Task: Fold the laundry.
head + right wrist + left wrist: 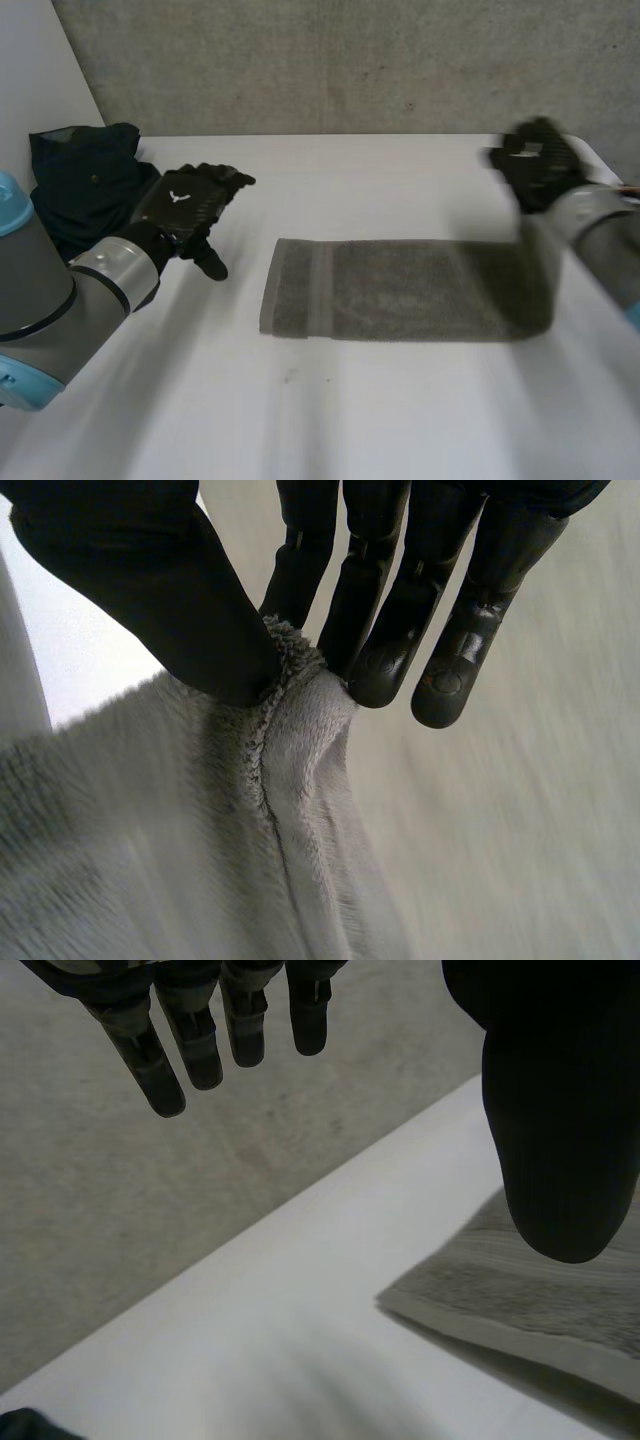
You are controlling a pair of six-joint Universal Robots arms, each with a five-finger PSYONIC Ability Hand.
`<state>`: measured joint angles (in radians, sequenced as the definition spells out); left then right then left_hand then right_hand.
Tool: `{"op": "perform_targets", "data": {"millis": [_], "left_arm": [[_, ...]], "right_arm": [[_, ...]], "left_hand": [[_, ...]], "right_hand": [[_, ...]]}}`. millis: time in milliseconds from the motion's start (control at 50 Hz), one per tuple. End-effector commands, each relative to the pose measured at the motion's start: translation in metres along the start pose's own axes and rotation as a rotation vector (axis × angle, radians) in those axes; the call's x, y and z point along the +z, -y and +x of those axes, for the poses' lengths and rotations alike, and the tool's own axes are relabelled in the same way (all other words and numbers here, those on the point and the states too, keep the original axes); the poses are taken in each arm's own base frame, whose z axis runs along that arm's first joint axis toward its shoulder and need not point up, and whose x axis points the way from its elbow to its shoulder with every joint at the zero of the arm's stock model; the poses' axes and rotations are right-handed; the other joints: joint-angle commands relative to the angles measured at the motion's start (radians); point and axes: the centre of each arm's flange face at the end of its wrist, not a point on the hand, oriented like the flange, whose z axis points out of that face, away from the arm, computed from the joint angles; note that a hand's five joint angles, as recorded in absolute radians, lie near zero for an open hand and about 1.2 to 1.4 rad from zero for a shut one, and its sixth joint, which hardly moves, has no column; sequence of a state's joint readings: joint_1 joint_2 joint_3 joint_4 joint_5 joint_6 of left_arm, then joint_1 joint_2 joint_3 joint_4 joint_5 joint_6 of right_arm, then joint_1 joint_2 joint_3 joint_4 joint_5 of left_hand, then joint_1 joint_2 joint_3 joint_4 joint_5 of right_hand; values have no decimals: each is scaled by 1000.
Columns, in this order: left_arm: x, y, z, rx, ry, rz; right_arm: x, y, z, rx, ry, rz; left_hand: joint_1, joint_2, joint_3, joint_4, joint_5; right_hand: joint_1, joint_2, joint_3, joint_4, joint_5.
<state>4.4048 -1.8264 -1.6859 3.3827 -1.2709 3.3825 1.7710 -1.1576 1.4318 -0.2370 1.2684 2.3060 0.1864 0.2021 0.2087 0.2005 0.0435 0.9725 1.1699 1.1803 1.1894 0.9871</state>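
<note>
A grey towel (400, 290) lies folded in a long strip across the middle of the white table (330, 410). My right hand (538, 165) is raised at the strip's right end, which rises up toward it. In the right wrist view its thumb (150, 590) and fingers (385, 610) pinch the towel's hemmed edge (290, 710), and the cloth hangs down from the grip. My left hand (190, 205) hovers to the left of the towel, apart from it, fingers (190, 1040) straight and spread. The towel's near-left corner (500, 1300) lies below its thumb (560, 1110).
A dark blue garment (85, 180) lies bunched at the table's back left corner, just behind my left hand. A grey wall (350, 60) runs along the table's far edge. White table surface stretches in front of the towel.
</note>
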Motion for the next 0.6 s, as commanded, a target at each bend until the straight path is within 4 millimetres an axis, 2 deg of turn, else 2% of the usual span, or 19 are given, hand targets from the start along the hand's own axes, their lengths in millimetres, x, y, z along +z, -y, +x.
{"op": "perform_targets", "data": {"millis": [20, 40, 100, 120, 160, 180, 200, 220, 240, 320, 340, 400, 420, 460, 500, 560, 600], "left_arm": [[-1, 7, -19, 8, 163, 10], [-1, 7, -22, 7, 176, 11], [-1, 5, -23, 6, 180, 5], [-1, 4, -23, 5, 179, 1], [0, 2, -21, 3, 174, -4], [-1, 2, -20, 3, 170, -7], [0, 1, -18, 4, 165, -10], [0, 0, -17, 4, 163, -13], [0, 0, -17, 3, 161, -14], [1, -2, -13, 6, 148, -17], [2, -2, -11, 10, 143, -17], [5, -1, 3, 18, 105, -7], [6, 0, 6, 21, 95, -2], [9, 5, 13, 30, 75, 20], [12, 6, 17, 32, 67, 26], [17, 5, 22, 34, 52, 28], [20, 7, 25, 36, 43, 38]], "right_arm": [[-23, 102, -124, -7, 319, 327], [-28, 113, -150, -7, 385, 368], [-33, 119, -181, -2, 457, 386], [-34, 117, -198, -1, 495, 379], [-35, 110, -210, -2, 526, 357], [-34, 108, -214, -3, 535, 346], [-32, 104, -215, 5, 538, 312], [-32, 103, -213, 15, 538, 294], [-33, 103, -212, 22, 536, 280], [-32, 108, -187, 136, 475, 190], [-26, 101, -170, 214, 437, 138], [-19, 76, -139, 354, 378, 27], [-20, 60, -121, 434, 355, -36], [-24, 48, -106, 502, 330, -88], [-33, 30, -95, 553, 319, -155], [-43, 11, -95, 568, 328, -215], [-50, -8, -96, 576, 326, -270]], "left_hand": [[-12, -28, -34, -26, -44], [-12, -28, -34, -26, -44], [-12, -28, -34, -26, -44], [-12, -28, -34, -26, -44], [-12, -28, -34, -26, -44], [-12, -28, -34, -26, -44], [-12, -28, -34, -26, -44], [-12, -28, -34, -26, -44], [-12, -28, -34, -26, -44], [-12, -28, -34, -26, -44], [-12, -28, -34, -26, -44], [-12, -28, -34, -26, -44], [-12, -28, -34, -26, -44], [-12, -28, -34, -26, -44], [-12, -28, -34, -26, -44], [-12, -28, -34, -26, -44], [-12, -28, -34, -26, -44]], "right_hand": [[424, 226, 216, 207, 235], [424, 226, 216, 207, 235], [424, 226, 216, 207, 235], [424, 226, 216, 207, 235], [424, 226, 216, 207, 235], [181, -17, -27, -36, -8], [-479, -676, -686, -696, -668], [-718, -915, -926, -935, -907], [-798, -995, -1006, -1015, -987], [-798, -995, -1006, -1015, -987], [-798, -995, -1006, -1015, -987], [-798, -995, -1006, -1015, -987], [-798, -995, -1006, -1015, -987], [-798, -995, -1006, -1015, -987], [-798, -995, -1006, -1015, -987], [-798, -995, -1006, -1015, -987], [-798, -995, -1006, -1015, -987]]}}
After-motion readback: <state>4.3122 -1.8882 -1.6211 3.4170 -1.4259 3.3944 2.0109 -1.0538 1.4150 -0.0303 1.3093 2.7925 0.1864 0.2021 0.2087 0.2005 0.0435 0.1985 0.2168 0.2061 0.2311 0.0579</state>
